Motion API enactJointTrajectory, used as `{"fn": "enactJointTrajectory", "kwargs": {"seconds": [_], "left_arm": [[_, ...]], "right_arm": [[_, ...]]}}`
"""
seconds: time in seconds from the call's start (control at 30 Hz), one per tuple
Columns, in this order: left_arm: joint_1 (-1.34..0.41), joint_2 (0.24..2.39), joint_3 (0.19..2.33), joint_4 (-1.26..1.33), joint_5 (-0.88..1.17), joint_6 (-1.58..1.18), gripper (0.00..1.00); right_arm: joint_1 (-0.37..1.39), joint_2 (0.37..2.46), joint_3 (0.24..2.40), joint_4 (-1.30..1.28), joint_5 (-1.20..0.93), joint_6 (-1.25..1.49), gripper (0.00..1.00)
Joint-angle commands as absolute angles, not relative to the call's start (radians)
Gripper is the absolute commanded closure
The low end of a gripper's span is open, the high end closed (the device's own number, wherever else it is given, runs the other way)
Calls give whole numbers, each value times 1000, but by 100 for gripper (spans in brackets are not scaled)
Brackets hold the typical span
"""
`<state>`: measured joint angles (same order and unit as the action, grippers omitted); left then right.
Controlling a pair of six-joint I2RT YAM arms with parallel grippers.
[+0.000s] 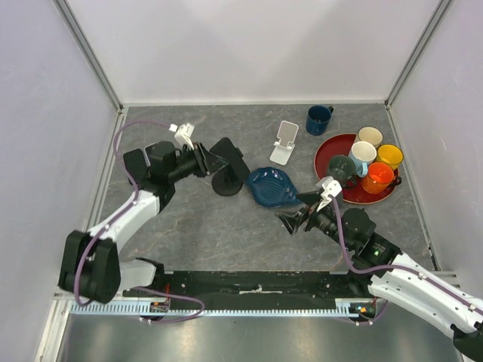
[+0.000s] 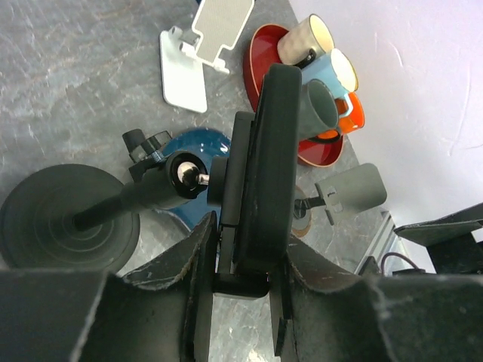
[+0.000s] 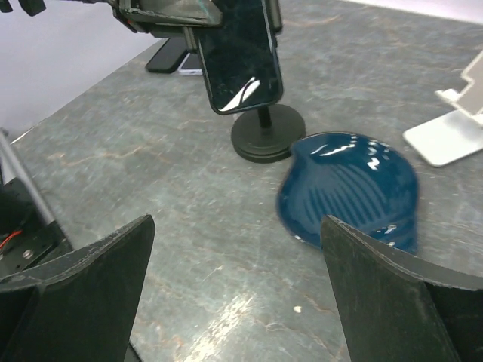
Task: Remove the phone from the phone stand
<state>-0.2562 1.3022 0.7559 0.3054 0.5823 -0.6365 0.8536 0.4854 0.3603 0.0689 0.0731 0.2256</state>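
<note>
Above the grey bench (image 1: pixel 226 226), the left hand (image 2: pixel 245 245) clamps the black phone (image 3: pixel 240 56) to draw it off its black round-based stand (image 3: pixel 268 143); the right hand (image 3: pixel 238 226) hangs open.

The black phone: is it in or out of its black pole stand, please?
In: the black phone rests in the black pole stand, left gripper gripping it.

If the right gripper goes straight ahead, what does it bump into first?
Probably the blue dish, just right of its path; if it slips past, the stand base behind. Depth is hard to judge.
</note>
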Motion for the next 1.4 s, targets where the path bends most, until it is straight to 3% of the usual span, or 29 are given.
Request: {"fn": "enactJointTrajectory", "kwargs": {"seconds": [0.0,0.2,0.5,1.37], "left_arm": [[-336,1155,668,270,408,-620,98],[-405,971,543,223,264,-678,98],[-502,807,523,65,74,-747,98],[-864,904,545,89,-325,-971,97]], "right_arm": [[854,525,413,55,-77,278,2],[857,538,374,107,-104,330,2],[900,630,379,189,-98,359,2],[1074,816,472,138,164,359,2]]}}
